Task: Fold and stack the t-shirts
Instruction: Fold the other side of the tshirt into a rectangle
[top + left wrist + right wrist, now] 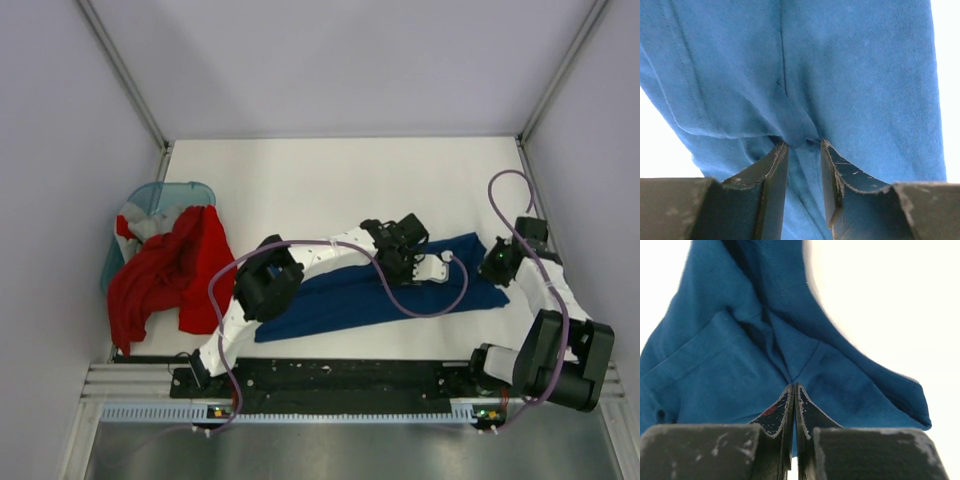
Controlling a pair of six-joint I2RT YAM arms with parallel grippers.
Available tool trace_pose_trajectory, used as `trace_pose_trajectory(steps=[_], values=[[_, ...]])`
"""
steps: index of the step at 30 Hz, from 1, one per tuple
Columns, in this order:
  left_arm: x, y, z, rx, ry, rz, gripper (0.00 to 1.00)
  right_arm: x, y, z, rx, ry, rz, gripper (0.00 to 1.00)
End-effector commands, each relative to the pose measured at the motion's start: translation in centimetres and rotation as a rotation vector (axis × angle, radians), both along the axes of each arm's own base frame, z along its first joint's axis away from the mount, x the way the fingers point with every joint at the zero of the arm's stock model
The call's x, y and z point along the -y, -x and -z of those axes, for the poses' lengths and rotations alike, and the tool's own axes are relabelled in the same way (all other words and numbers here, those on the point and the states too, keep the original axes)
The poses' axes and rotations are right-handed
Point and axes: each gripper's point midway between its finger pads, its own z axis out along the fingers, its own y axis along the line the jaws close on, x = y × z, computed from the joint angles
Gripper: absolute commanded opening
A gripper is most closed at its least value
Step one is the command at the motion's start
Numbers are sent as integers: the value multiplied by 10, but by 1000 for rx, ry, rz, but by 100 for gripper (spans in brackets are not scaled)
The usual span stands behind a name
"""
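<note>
Both arms are at the navy t-shirt (330,298) — left gripper (802,144) is partly open over a fold near mid-cloth, right gripper (794,386) is pressed tight on its right end. Shirt lies on the table (300,170), long axis left-right — free end leftward.

White table (300,170): blue t-shirt (330,300), red t-shirt (190,260)

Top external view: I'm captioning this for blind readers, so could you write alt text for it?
Two robot arms reach over a dark blue t-shirt spread across a white table, the left hand near its middle and the right hand at its right end. At the left edge, a red t-shirt spills from a teal basket.
</note>
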Motion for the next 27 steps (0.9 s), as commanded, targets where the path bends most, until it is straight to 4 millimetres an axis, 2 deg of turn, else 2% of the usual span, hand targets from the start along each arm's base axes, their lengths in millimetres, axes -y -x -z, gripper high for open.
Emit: trace_pose_trajectory(steps=[1, 5, 6, 8, 10, 11, 12, 13, 15, 19, 24, 27], values=[[-3, -6, -62, 60, 63, 29, 38, -17, -24, -36, 176, -4, -90, 0], [5, 1, -104, 19, 161, 70, 42, -49, -41, -44, 245, -92, -204, 0], [9, 2, -110, 3, 182, 72, 41, -54, -43, -41, 239, -123, -206, 0], [18, 2, -108, -32, 210, 48, 38, -54, -44, -31, 202, -144, -184, 0], [29, -11, -99, -50, 243, -36, 29, -54, -44, -19, 165, -163, -168, 0], [35, -22, -88, -49, 249, -91, 23, -54, -44, -12, 144, -170, -155, 0], [39, -31, -84, -45, 258, -157, 20, -53, -43, -6, 122, -171, -140, 0], [42, -41, -70, -37, 248, -218, 18, -50, -40, 2, 94, -166, -122, 0], [44, -50, -49, -31, 230, -285, 17, -43, -34, 17, 42, -162, -83, 0], [42, -53, -17, -28, 202, -311, 17, -22, -16, 36, -14, -127, 0, 0], [34, -75, 7, 63, 160, -360, 17, -2, -11, 40, -26, -102, 65, 0], [26, -81, 8, 75, 146, -377, 18, -1, -13, 40, -28, -98, 63, 0]])
